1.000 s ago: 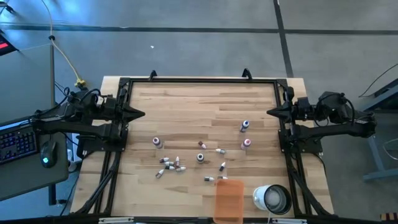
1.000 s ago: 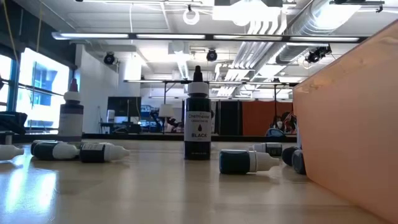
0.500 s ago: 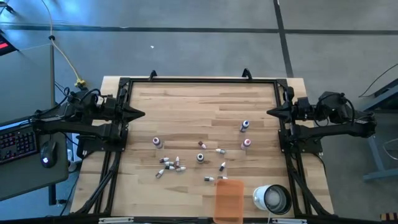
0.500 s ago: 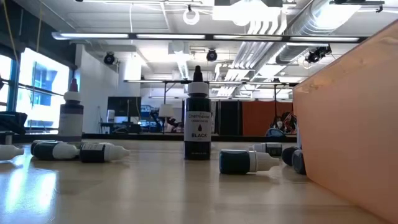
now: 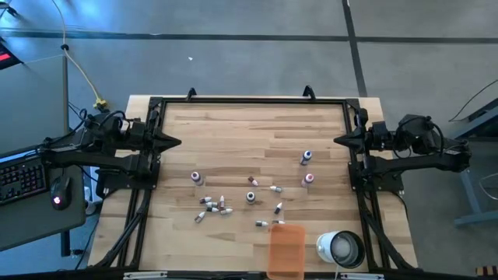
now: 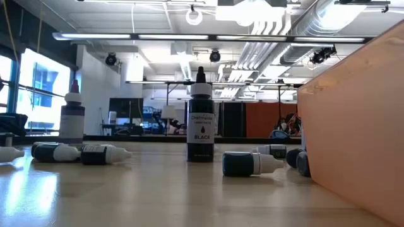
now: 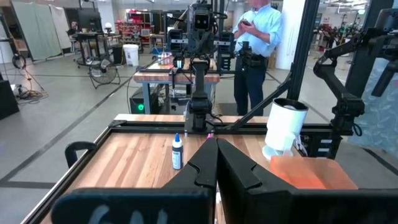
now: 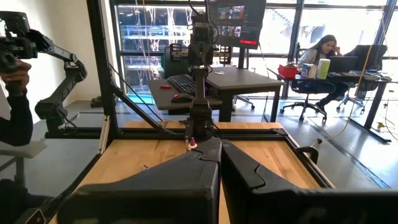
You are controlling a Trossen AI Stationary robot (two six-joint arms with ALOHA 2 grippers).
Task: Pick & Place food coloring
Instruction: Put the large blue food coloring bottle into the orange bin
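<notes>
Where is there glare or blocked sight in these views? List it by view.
Low view: ceiling lights reflect as a sheen on the table, and the orange tray fills the right side. Left wrist view: the left gripper hides the near table.

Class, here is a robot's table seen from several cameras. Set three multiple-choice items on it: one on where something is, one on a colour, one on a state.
1. Where is the white cup on the table in the high view?
A. Near corner on the right arm's side
B. Far edge, middle
C. Between the left arm's fingers

2. What colour is the flat tray?
A. Green
B. Translucent orange
C. Black

3. How are the left gripper and right gripper?
A. Both shut, holding nothing
B. Both wide open
C. Each gripping a bottle

Answers: 1 A, the cup stands beside the tray at the near right corner. 2 B, it glows orange in the high and low views. 3 A, the fingers meet at a point, away from the food coloring bottles.
</notes>
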